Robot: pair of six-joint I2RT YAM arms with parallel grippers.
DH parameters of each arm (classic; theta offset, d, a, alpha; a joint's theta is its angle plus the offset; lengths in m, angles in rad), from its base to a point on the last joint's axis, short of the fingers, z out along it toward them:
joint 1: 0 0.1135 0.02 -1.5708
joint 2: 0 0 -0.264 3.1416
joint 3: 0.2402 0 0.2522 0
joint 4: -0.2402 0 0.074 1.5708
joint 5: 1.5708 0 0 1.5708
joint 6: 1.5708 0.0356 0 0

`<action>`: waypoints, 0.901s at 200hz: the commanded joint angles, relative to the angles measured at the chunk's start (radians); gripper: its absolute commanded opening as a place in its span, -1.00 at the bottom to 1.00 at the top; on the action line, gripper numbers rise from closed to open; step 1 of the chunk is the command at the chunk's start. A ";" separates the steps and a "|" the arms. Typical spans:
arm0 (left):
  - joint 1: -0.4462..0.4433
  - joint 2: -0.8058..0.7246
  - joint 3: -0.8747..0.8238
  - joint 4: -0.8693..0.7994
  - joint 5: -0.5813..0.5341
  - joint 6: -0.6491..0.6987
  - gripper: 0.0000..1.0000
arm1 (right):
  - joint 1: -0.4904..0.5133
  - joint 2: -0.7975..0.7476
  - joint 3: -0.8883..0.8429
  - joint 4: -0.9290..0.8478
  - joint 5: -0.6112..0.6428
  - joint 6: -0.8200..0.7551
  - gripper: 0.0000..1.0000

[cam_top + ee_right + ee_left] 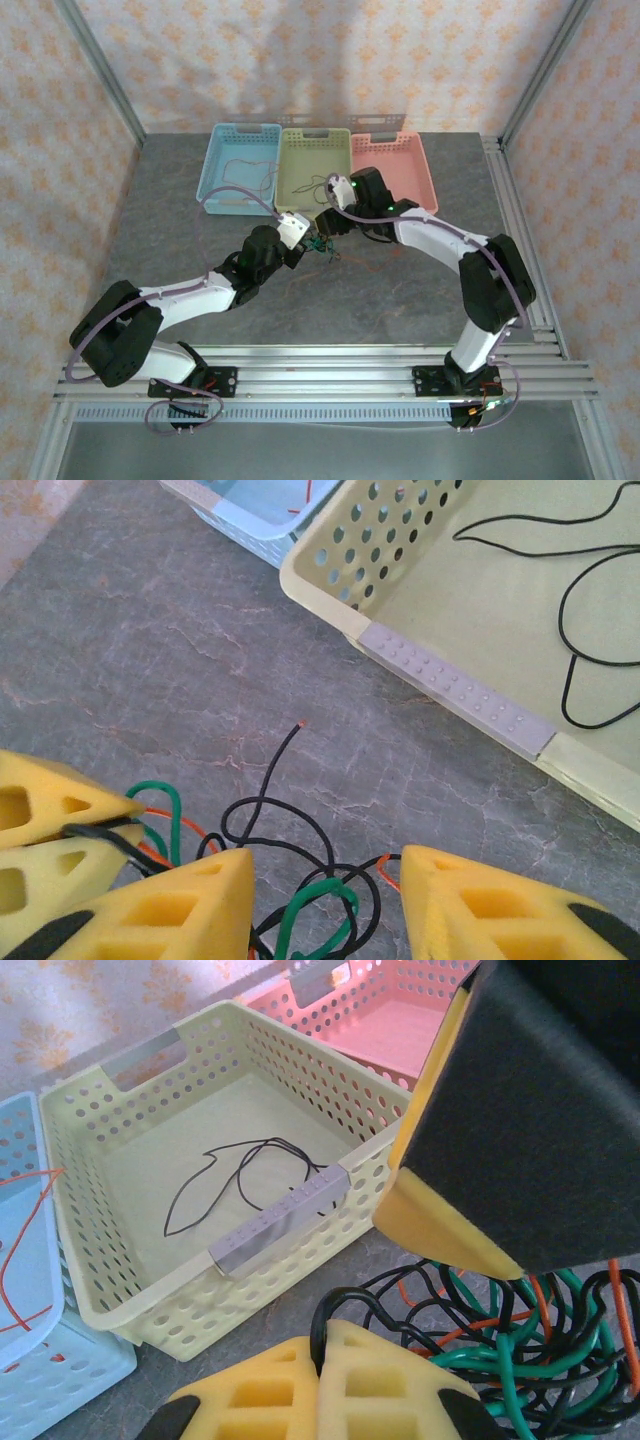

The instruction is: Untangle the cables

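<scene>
The tangle of cables (322, 246), black, green and orange strands knotted together, hung from the left gripper above the table (400, 300) just in front of the yellow-green basket (110, 1290), close to its near wall.

The left gripper (320, 1336) was pinched fully closed on a black strand (110, 832) at the edge of the knot. The right gripper (325, 870) hung over the same knot with its foam fingers partly apart, straddling loops of green and black but clamping none that I could see.

To my eye the step was to pull one strand free. It would go best if the left one kept its pinch as an anchor. The right one should close on a single loop, not a bunch, and draw away slowly. A hard tug looked likely to tighten the knot or drag the whole bundle along.

Inside the yellow-green basket lay one loose black cable (240, 1175), curled on the floor. The blue basket (60, 1360) on its left held a thin reddish wire (35, 1183). The pink basket (388, 135) on its right held nothing I could make out.
</scene>
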 commanded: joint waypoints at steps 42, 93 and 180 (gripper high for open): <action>-0.006 0.011 0.017 0.030 -0.006 0.006 -1.00 | 0.019 0.045 0.066 -0.081 0.038 -0.032 -0.39; -0.009 0.009 0.016 0.031 -0.009 0.007 -1.00 | 0.019 0.019 0.050 -0.069 0.059 -0.041 -0.89; -0.002 -0.010 0.013 0.022 -0.094 -0.016 -1.00 | -0.068 -0.225 -0.220 0.286 0.288 0.045 -1.00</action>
